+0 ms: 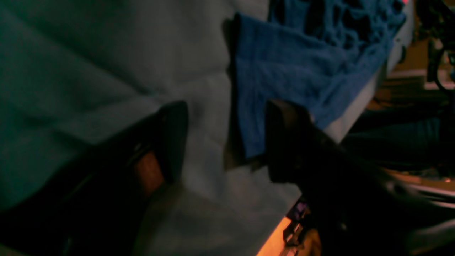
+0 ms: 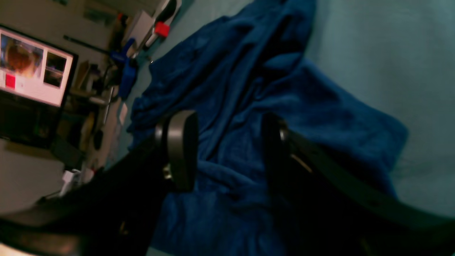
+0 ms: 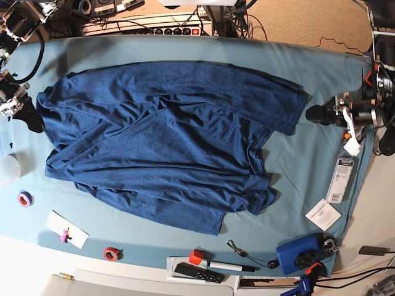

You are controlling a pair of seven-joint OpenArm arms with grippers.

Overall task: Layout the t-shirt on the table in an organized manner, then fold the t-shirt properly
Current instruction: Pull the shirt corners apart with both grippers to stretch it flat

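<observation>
- Spread but rumpled: the t-shirt (image 3: 166, 142) over the middle of the table (image 3: 308, 172), with overlapping folds and one layer lying diagonally across the body.
- Hard to make out: neckline and sleeves, lost among the folds in the base view.
- Cut off in the left wrist view: only one corner of the t-shirt (image 1: 284, 71) visible, flat on the teal cloth close to the table's edge.
- Dim and blurred in both wrist views, so fine detail of the fabric not readable.
- At the t-shirt's side toward the base view's right: the left gripper (image 3: 321, 114), well above the table, just beside the sleeve edge.
- In the left wrist view, left gripper (image 1: 227, 138) with jaws set wide apart, nothing between them; one fingertip overlapping the corner of the shirt in the picture, real contact not possible to tell.
- At the opposite side of the t-shirt: the right gripper (image 3: 28, 114), high above the fabric edge.
- In the right wrist view, right gripper (image 2: 227, 149) with jaws wide apart above bunched fabric of the t-shirt (image 2: 249, 106), gripping nothing.
- Beyond the t-shirt, near the table's front edge: a blue box (image 3: 297, 254) and a red tape roll (image 3: 112, 253).
</observation>
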